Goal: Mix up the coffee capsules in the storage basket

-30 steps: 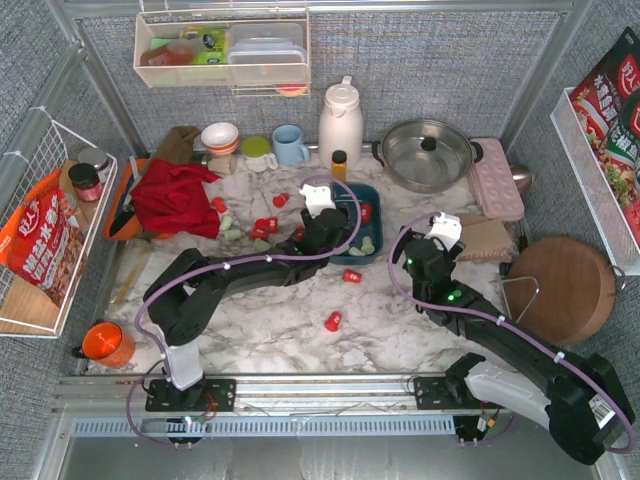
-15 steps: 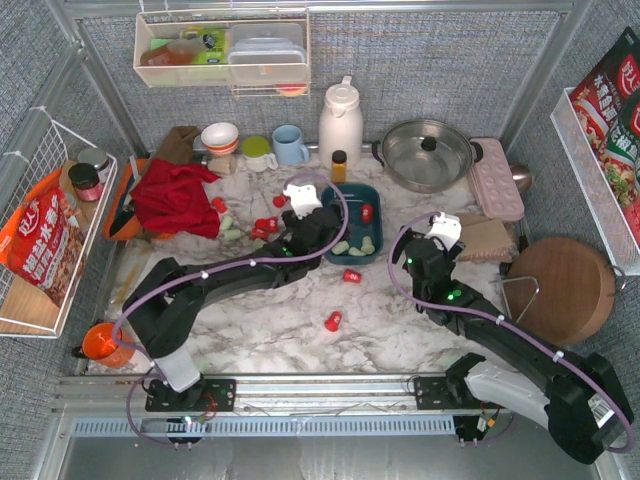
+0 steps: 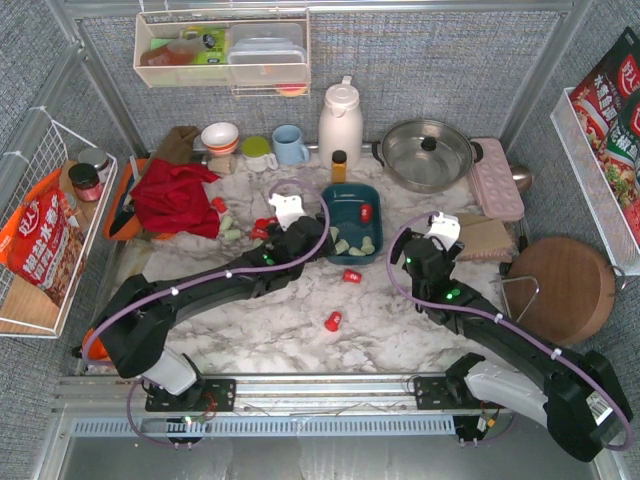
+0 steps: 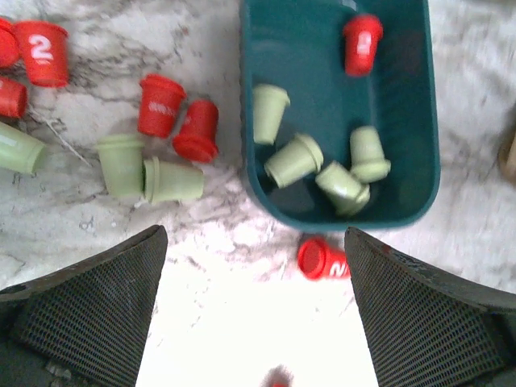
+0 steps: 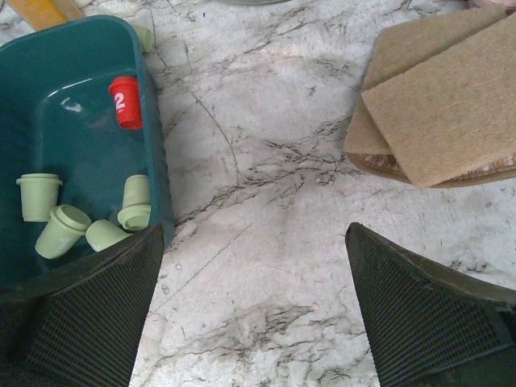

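Left wrist view: left pincer (image 4: 251, 242) is held wide, empty, just beside the storage basket (image 4: 322, 89). It is placed toward the tabletop's (image 3: 260, 340) back edge. Mint coffee capsules (image 4: 293, 159) and one red are contained; others are scattered left. Right pincer (image 5: 251, 234) is held wide, empty.

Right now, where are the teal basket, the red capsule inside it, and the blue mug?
teal basket (image 4: 316, 68), left wrist view, bare floor.
red capsule (image 4: 362, 44), left wrist view, its side.
blue mug (image 3: 289, 146), top external view, its body.

One storage basket (image 4: 322, 81) holds four green coffee capsules (image 4: 294, 159) and one red capsule (image 4: 361, 44).
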Available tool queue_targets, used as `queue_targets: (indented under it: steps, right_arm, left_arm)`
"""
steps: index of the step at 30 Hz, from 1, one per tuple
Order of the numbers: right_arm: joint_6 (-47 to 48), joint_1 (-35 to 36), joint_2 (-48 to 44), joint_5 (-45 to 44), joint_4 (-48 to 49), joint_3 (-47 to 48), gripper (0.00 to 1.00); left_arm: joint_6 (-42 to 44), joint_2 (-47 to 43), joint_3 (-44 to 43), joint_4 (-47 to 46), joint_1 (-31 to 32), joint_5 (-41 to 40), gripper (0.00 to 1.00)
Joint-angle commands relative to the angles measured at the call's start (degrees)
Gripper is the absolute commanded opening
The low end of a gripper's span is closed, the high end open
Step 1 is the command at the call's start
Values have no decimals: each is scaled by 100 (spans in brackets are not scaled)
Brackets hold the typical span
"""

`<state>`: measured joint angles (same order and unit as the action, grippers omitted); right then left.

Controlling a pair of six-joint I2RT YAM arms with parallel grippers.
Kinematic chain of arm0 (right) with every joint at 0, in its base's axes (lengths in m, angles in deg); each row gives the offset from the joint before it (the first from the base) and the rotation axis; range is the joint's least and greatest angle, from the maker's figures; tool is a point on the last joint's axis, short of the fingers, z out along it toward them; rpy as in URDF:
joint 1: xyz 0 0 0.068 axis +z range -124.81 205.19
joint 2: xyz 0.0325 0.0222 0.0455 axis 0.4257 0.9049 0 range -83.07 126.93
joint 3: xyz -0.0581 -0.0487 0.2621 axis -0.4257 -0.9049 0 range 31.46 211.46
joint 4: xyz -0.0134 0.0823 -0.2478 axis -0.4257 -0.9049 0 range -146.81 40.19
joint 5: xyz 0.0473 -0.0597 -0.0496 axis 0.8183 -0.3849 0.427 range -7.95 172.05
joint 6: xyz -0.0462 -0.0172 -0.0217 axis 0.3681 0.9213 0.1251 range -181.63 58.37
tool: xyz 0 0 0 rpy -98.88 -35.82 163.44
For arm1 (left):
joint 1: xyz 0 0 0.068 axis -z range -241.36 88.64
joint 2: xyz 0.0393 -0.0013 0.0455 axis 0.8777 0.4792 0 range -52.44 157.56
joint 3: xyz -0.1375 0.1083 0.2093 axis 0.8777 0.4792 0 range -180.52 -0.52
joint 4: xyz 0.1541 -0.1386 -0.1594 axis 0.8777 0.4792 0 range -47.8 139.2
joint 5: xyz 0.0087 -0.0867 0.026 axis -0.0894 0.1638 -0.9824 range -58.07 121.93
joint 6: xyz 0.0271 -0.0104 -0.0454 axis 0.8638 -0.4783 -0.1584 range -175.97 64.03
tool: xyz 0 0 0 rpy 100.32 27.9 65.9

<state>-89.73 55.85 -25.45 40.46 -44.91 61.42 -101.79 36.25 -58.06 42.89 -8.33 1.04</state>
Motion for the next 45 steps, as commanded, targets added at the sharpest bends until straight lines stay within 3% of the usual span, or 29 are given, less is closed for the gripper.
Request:
queue_targets:
  steps: [1,6,8,19,36,42,45]
  right_arm:
    - [-71,-2,54,21,148,32,99]
    - [-82,-9,82,27,149,26,99]
    - [-73,-5,90,12,151,23,99]
    - [-67,-25,117,-7,155,23,99]
    - [-80,-47,128,-8,146,14,99]
    - [-91,-59,193,-3,160,27,99]
    - [-99,-60,219,1,162,21,99]
  left_arm:
    - [680,29,-309,1132,21,1052,99]
    - [957,438,-735,2196,62,1730,99]
    - [1048,664,-889,2436,106,1943,93]
    - [1383,1519,-1403,2394,787,2956,74]
    - [1191,1894,-1475,2920,1123,2887,63]
    - [1150,1937,-1406,3036,1184,2713,54]
    - [1115,1840,-1310,3099,1183,2462,41]
